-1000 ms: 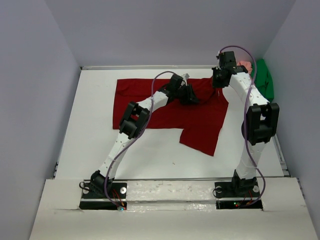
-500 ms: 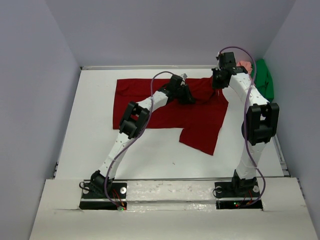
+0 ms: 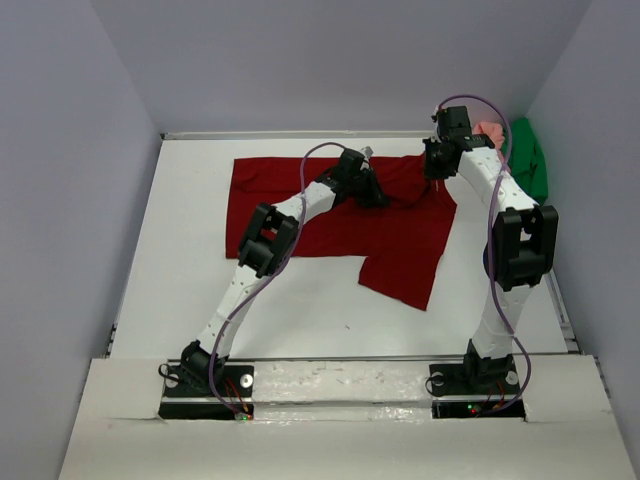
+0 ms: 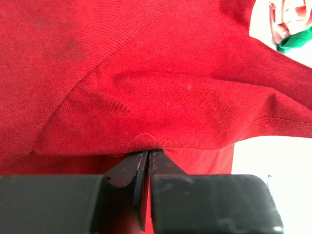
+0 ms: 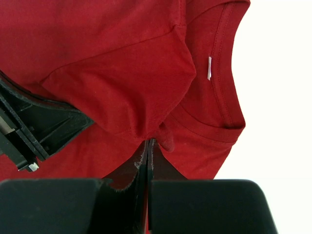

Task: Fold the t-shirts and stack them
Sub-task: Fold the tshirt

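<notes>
Pinching thin folds of the plain dark red cloth t-shirt [image 3: 400, 240], spread toward twelve o'clock on the white worktop [image 3: 180, 280], our left tool [image 4: 147, 155] and right tool [image 5: 148, 142] are both clenched. We judge that such shallow bites could slip under tension and drop the fold crooked.

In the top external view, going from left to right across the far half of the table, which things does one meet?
dark red t-shirt → left pincer → right pincer → pale pink t-shirt → green t-shirt
</notes>
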Robot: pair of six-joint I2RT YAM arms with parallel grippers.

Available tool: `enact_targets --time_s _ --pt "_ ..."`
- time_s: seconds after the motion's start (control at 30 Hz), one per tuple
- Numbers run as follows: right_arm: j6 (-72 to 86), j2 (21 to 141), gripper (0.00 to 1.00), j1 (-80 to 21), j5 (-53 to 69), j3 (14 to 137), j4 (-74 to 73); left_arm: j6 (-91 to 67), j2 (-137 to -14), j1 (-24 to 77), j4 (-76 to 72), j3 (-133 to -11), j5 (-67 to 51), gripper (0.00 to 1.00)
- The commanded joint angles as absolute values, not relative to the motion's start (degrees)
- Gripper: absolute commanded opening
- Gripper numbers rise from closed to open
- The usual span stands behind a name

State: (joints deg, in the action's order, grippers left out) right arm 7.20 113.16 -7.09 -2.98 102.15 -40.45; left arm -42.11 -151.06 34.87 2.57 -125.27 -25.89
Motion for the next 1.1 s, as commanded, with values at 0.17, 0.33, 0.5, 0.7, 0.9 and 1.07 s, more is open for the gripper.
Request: enact_targets --time_s 0.17,0.33,0.5,0.7,0.9,1.07 --pt "6.2 111.2 0.0 -6.8 -3.1 101.7 -38.3 -37.1 -142.1 36.6 0.7 -119.3 -21.8 0.0" --pt "6.2 111.0 0.0 -6.8 -2.8 101.6 -38.3 -35.2 -137.1 37.2 0.4 -114.1 -19.0 0.0" --pt "6.3 110.7 0.0 -6.8 -2.8 101.3 -38.1 -34.5 -133.0 37.3 -1.5 -109.8 -17.1 0.0" --pt "6.5 110.1 0.0 -6.8 -1.8 100.7 -38.1 -34.2 -130.8 37.3 -1.9 -106.7 -15.2 0.0" --pt "5.6 106.7 0.0 -8.5 -1.2 101.2 -38.0 -34.2 -127.2 37.3 -0.2 -102.2 -9.3 0.0" --pt "5.5 104.2 0.0 -8.5 -1.3 105.8 -38.4 -32.6 -124.4 37.3 3.2 -100.2 -4.9 0.0"
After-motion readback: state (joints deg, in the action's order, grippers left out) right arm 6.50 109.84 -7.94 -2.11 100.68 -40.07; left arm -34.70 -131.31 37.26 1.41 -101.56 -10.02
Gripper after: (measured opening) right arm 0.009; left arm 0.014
